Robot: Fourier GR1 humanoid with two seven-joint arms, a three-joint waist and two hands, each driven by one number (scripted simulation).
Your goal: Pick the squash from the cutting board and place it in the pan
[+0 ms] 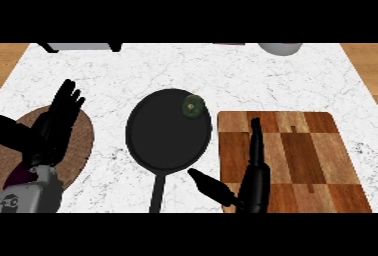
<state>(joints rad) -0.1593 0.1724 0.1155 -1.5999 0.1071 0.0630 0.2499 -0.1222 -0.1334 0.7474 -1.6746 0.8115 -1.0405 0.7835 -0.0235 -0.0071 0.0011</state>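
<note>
The squash (193,106) is lying inside the black frying pan (159,150), up against its far right rim, small and dark green with a pale spot on top. The wooden cutting board (310,160), just to the right of the pan on the white marbled surface (221,70), is carrying nothing but the right hand (255,180) hovering over its left part. That hand is holding nothing: its fingers (255,135) are stretching straight toward the far edge and the thumb is sticking out to the left, toward the pan's handle (156,192).

The left hand (55,125) is resting open near the left edge, fingers up, above a round brown mat (83,145).

Judging by this, the placing step looks finished and the task appears essentially complete. What remains is probably only drawing the right arm back toward the near edge without brushing the handle.
</note>
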